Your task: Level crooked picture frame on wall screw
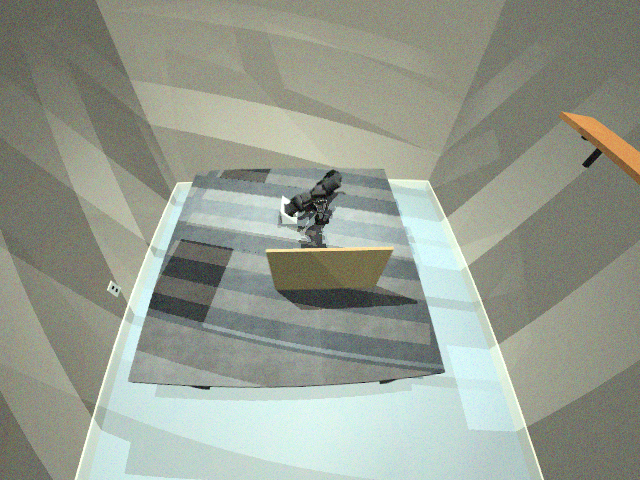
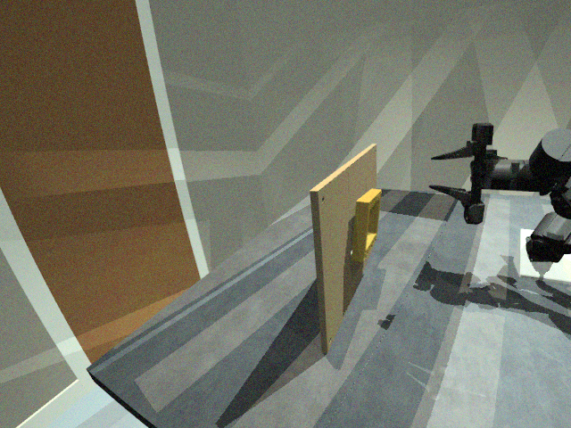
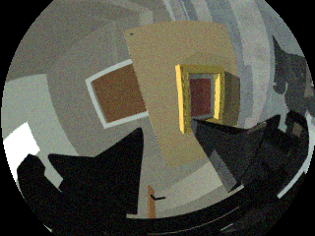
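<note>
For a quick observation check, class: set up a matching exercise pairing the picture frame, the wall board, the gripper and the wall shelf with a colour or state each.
Things:
1. picture frame
2. wall board
3. gripper
4. wall shelf

States:
A. orange, mounted high on the room wall
B. tan, standing upright on the table
C. open, apart from the frame
D. yellow, hanging on the board

Pairs: 1-D, 2-B, 3-C, 4-A

Dark grey arm (image 2: 509, 169), black pointed fingers (image 2: 450, 154).
</note>
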